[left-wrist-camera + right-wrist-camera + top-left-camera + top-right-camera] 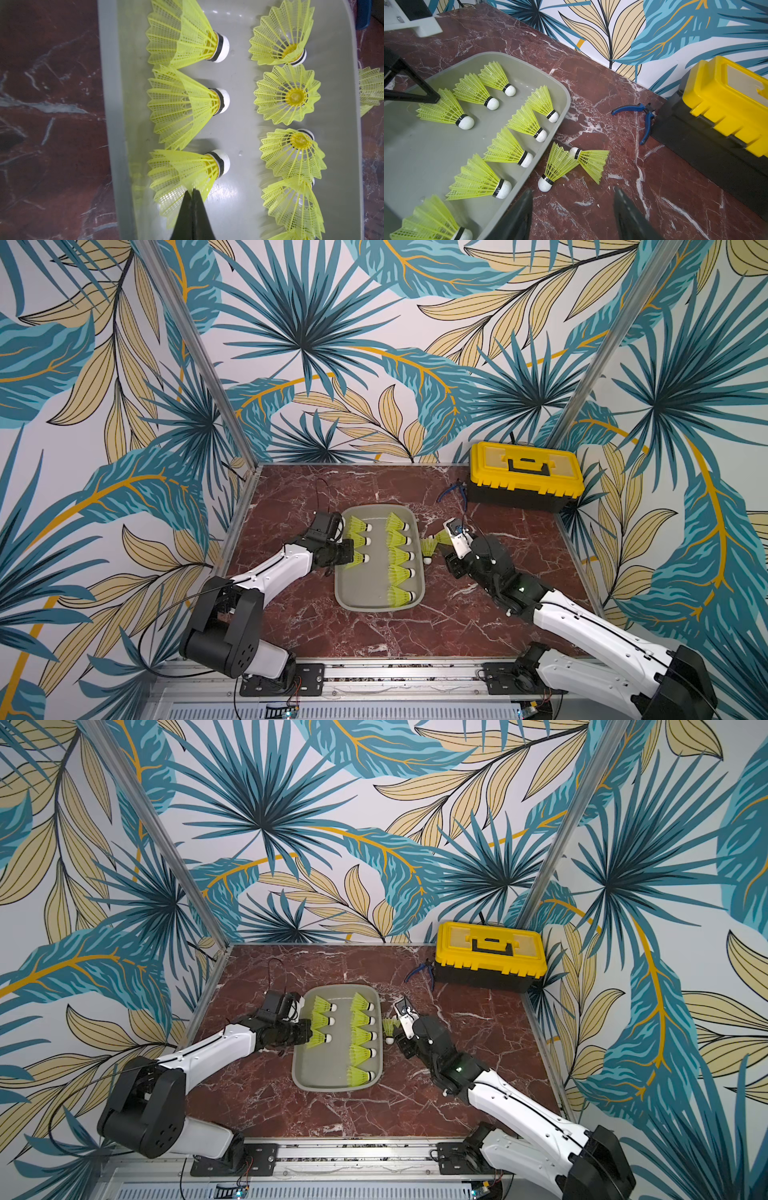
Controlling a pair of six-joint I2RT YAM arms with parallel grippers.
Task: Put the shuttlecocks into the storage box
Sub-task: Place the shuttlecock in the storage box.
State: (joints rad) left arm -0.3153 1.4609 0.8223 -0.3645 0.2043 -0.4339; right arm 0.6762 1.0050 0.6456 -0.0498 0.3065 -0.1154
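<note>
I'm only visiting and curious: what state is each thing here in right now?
Tray: lidless, holding eight shuttlecocks on their sides.
Two shuttlecocks: lying outside it on the table.
Left end effector: shut, tips at a skirt inside the tray.
Right end effector: open, empty.
Toolbox: lid shut.
Pliers: handles spread.

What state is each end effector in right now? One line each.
Left end effector: closed, tips at the skirt of a shuttlecock; grip cannot be told.
Right end effector: open, holding nothing.
</note>
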